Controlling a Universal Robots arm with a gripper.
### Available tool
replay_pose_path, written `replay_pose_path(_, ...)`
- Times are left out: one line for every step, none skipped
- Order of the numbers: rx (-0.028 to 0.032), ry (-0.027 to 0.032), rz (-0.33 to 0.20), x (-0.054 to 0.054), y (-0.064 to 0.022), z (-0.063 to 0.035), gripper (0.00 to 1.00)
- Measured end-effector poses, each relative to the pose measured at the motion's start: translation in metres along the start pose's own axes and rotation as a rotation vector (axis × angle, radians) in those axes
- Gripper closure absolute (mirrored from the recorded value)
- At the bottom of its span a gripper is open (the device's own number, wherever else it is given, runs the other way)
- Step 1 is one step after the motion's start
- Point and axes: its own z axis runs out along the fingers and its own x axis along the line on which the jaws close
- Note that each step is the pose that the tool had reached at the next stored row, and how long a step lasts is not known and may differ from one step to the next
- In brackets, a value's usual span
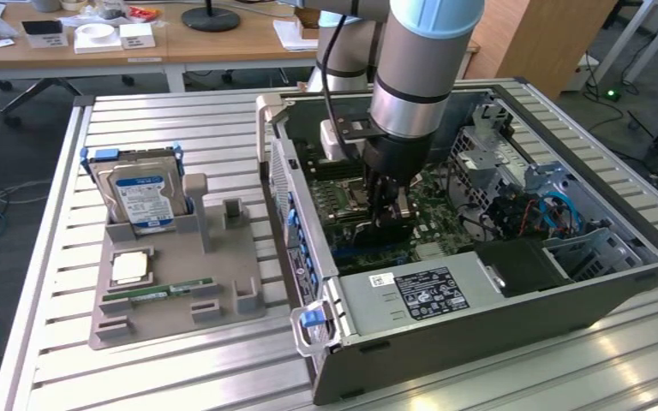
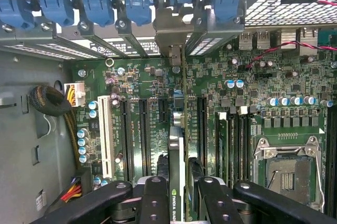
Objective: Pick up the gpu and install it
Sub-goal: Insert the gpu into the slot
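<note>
The gpu (image 2: 176, 145) shows edge-on as a slim dark card with a green-lettered label, standing upright over the motherboard's (image 2: 253, 84) long slots. Its silvery bracket (image 2: 175, 50) reaches the row of blue-clipped slot covers (image 2: 126, 11). My gripper (image 2: 178, 184) is shut on the card, with a black finger (image 2: 152, 197) on each side. In the exterior view, the gripper (image 1: 384, 205) is lowered deep inside the open computer case (image 1: 306, 214), and the dark gpu (image 1: 382, 233) sits just above the green board. Whether the card's edge is seated in a slot cannot be told.
On the exterior view's left a grey fixture (image 1: 175, 295) holds a hard drive (image 1: 140, 193), a silver chip (image 1: 131, 267) and a green memory stick (image 1: 158, 293). Inside the case are the power supply (image 1: 421, 295), drive cage (image 1: 500, 137), blue cables (image 1: 558, 214), and an empty CPU socket (image 2: 287, 174).
</note>
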Motion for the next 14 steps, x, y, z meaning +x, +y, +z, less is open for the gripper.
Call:
replay_pose_path(-0.0001, 0.0, 0.0, 0.0, 0.0, 0.0, 0.74)
replay_pose_path(0.0, 0.0, 0.0, 0.0, 0.0, 0.0, 0.74)
replay_pose_path(0.0, 0.0, 0.0, 0.0, 0.0, 0.0, 0.74)
replay_pose_path(-0.0001, 0.0, 0.0, 0.0, 0.0, 0.0, 0.74)
replay_pose_path(0.0, 0.0, 0.0, 0.0, 0.0, 0.0, 0.74)
replay_pose_path(0.0, -0.0001, 0.0, 0.0, 0.0, 0.0, 0.74)
replay_pose_path(-0.0005, -0.0006, 0.0, -0.0001, 0.0001, 0.0001, 0.74)
replay_pose_path(0.0001, -0.0016, 0.0, -0.0001, 0.0002, 0.0006, 0.74)
replay_pose_path(0.0004, -0.0011, 0.0, -0.0001, 0.0002, 0.0005, 0.73)
replay_pose_path(0.0002, -0.0004, 0.0, -0.0001, 0.0001, 0.0002, 0.67)
replay_pose_path(0.0, -0.0003, 0.0, -0.0001, 0.0001, 0.0001, 0.67)
replay_pose_path(0.0, -0.0001, 0.0, 0.0, 0.0, 0.0, 0.61)
replay_pose_path(0.0, -0.0001, 0.0, 0.0, 0.0, 0.0, 0.55)
replay_pose_path(0.0, -0.0001, 0.0, 0.0, 0.0, 0.0, 0.55)
